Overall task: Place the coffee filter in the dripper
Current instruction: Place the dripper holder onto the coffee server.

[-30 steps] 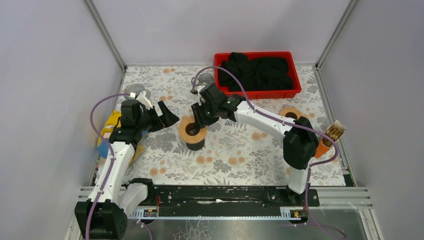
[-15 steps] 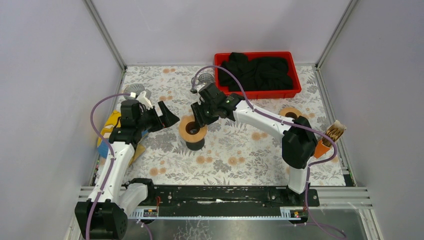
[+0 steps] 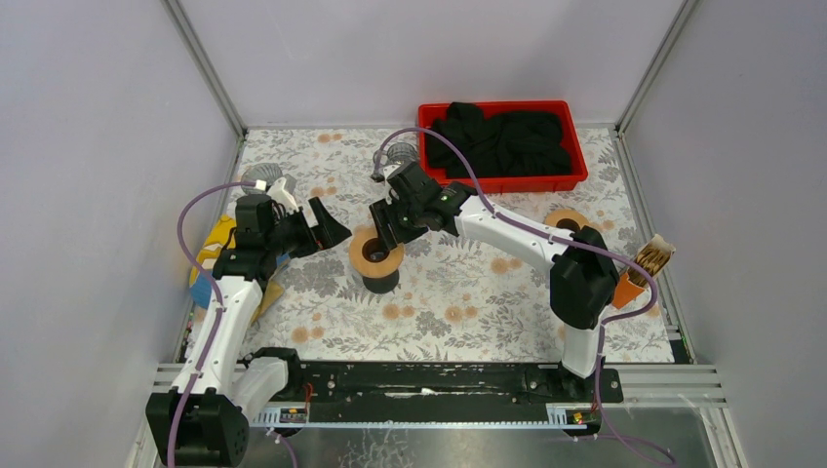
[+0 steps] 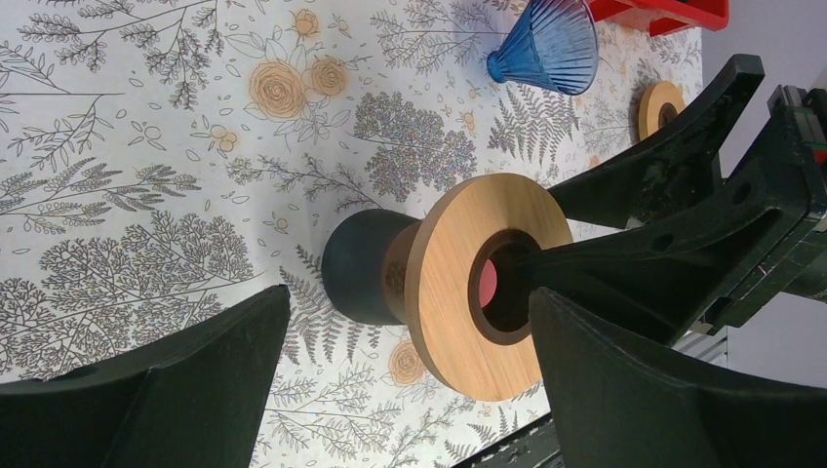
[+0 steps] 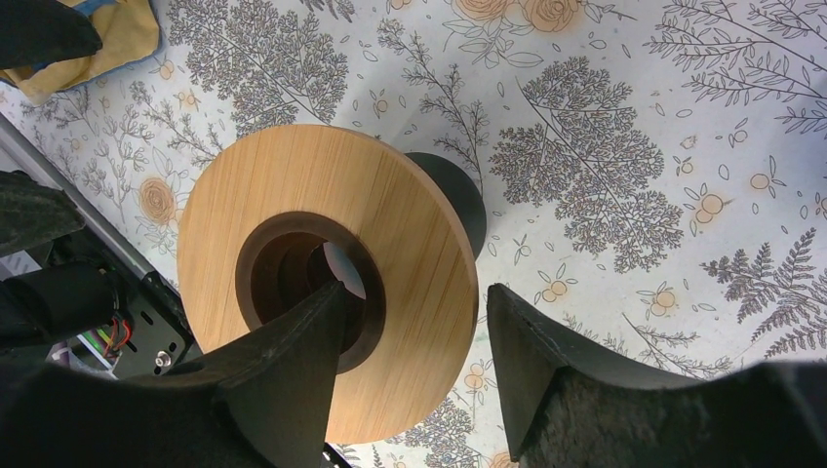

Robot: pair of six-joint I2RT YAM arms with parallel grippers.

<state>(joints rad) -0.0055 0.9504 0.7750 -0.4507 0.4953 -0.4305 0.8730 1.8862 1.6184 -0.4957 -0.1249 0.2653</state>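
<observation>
At the middle of the floral-print table, the wooden ring of the dripper stand is straddled by the right gripper. Its jaws are parted, with one finger set inside the hole and the other just outside the rim. Left of the stand, the left gripper is held wide open and empty. Brown coffee filters are seen in an orange holder at the table's right edge, well apart.

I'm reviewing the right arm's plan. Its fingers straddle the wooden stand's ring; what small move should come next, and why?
Probably lift the right gripper straight up, clear of the wooden stand. Its jaws stand apart, one finger in the hole and the other outside the rim with a gap showing, so nothing looks clamped. Rising vertically should avoid tipping it.
</observation>
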